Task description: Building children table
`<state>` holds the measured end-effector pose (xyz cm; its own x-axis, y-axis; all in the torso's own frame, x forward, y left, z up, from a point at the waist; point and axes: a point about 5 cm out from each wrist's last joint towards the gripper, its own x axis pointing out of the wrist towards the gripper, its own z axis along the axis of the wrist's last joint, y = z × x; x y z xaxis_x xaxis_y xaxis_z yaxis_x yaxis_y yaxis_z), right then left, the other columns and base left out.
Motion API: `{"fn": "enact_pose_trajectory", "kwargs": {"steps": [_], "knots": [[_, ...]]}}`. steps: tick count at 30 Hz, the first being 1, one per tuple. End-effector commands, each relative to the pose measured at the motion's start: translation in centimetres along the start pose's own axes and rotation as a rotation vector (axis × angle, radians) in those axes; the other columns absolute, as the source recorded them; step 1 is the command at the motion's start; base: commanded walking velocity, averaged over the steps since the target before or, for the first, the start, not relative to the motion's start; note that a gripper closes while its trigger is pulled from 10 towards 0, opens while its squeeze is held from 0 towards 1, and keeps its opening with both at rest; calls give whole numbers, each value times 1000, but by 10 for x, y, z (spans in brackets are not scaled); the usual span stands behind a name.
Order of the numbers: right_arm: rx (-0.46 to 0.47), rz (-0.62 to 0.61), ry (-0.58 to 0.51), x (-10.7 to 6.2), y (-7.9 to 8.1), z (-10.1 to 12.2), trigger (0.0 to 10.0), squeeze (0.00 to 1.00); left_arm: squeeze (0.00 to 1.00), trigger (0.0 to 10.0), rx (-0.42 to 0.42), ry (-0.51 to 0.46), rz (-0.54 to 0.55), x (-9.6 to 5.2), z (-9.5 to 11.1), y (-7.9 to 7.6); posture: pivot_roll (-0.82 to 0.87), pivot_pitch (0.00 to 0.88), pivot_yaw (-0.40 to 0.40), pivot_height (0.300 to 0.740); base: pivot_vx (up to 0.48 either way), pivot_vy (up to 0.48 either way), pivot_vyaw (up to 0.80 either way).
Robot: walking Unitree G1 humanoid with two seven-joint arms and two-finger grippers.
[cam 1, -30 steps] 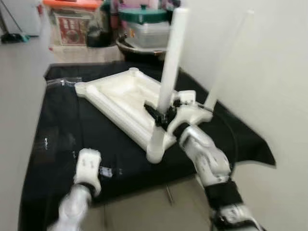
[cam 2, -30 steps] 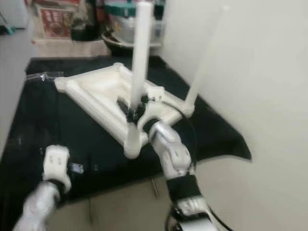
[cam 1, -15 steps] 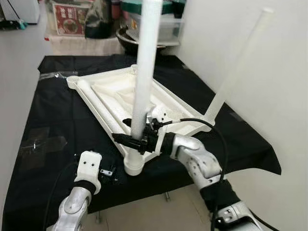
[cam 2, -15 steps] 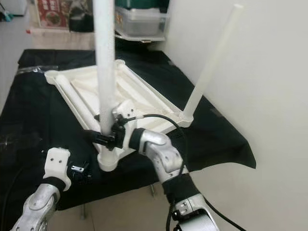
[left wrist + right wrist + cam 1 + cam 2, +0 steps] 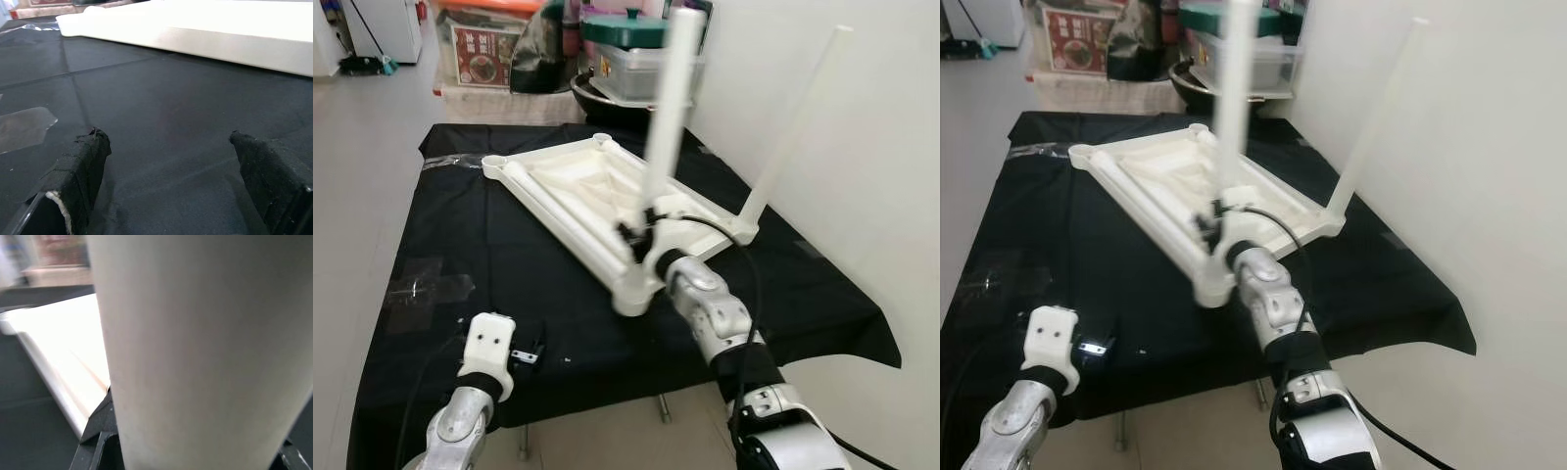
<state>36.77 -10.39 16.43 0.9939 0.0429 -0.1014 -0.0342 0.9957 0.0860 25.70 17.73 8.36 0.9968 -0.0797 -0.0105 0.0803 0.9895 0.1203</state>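
We have our right gripper clamped on the white table leg, standing at the tabletop corner; left gripper jaws apart over black cloth. No readable writing.

A plain white wall runs along my right, and pale floor spreads to my left. Far ahead, storage boxes and a lidded pot crowd together.

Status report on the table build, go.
Right gripper shut on near leg, standing in tabletop corner socket. Left gripper open, low over black cloth. Far leg in place. Nothing blocking.
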Motion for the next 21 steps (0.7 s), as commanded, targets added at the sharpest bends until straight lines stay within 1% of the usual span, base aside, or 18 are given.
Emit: {"fn": "enact_pose_trajectory", "kwargs": {"steps": [1, 3, 4, 5, 6, 7, 8, 9, 10, 12, 13, 14, 15, 16, 17, 18, 20, 21], "knots": [[-77, -3, 103, -11, 6, -23, 10000, 0, 0, 10000, -4, 2, -17, 1, 0, -5, 143, 0, -141, 740, 0, 0, 0], [-77, -3, 103, -11, 6, -23, 10000, 0, 0, 10000, -4, 2, -17, 1, 0, -5, 143, 0, -141, 740, 0, 0, 0], [-48, 101, 62, -15, 21, -17, 10000, 0, 0, 10000, -4, 2, -22, 1, 0, -5, 140, 0, -140, 740, 0, 0, 0], [-48, 101, 62, -15, 21, -17, 10000, 0, 0, 10000, -4, 2, -22, 1, 0, -5, 140, 0, -140, 740, 0, 0, 0], [-2, 208, 8, -17, 31, -9, 10000, 1000, 0, 10000, -4, 2, -25, 2, 0, -6, 140, 0, -140, 740, 0, 0, 0], [-2, 208, 8, -17, 31, -9, 10000, 1000, 0, 10000, -4, 2, -25, 2, 0, -6, 140, 0, -140, 740, 0, 0, 0], [52, 284, -32, -17, 36, -2, 10000, 1000, 0, 10000, -3, 2, -26, 2, 0, -6, 147, 0, -142, 740, 0, 0, 0], [71, 397, -72, -15, 40, 9, 10000, 1000, 0, 10000, -3, 0, -22, 2, 0, -5, 153, 0, -148, 740, 0, 0, 0], [71, 397, -72, -15, 40, 9, 10000, 1000, 0, 10000, -3, 0, -22, 2, 0, -5, 153, 0, -148, 740, 0, 0, 0], [63, 536, -111, -11, 44, 27, 10000, 1000, 0, 10000, -2, -2, -15, 3, 1, -4, 155, 0, -152, 740, 0, 0, 0], [63, 536, -111, -11, 44, 27, 10000, 1000, 0, 10000, -2, -2, -15, 3, 1, -4, 155, 0, -152, 740, 0, 0, 0], [65, 664, -142, -16, 46, 38, 10000, 0, 0, 10000, -2, -2, -14, 3, 1, -3, 156, 0, -153, 740, 0, 0, 0], [65, 812, -165, -23, 47, 46, 10000, 0, 0, 10000, -2, -2, -14, 3, 1, -3, 158, 0, -153, 740, 0, 0, 0], [65, 812, -165, -23, 47, 46, 10000, 0, 0, 10000, -2, -2, -14, 3, 1, -3, 158, 0, -153, 740, 0, 0, 0], [63, 914, -179, -30, 48, 51, 10000, 0, 0, 10000, -2, -3, -14, 3, 1, -4, 158, 0, -153, 740, 0, 0, 0], [63, 914, -179, -30, 48, 51, 10000, 0, 0, 10000, -2, -3, -14, 3, 1, -4, 158, 0, -153, 740, 0, 0, 0], [-11, 1084, -183, -40, 47, 50, 10000, 0, 0, 10000, -1, -5, -13, 3, 1, -3, 164, 0, -158, 740, 0, 0, 0], [-11, 1084, -183, -40, 47, 50, 10000, 0, 0, 10000, -1, -5, -13, 3, 1, -3, 164, 0, -158, 740, 0, 0, 0]]}}
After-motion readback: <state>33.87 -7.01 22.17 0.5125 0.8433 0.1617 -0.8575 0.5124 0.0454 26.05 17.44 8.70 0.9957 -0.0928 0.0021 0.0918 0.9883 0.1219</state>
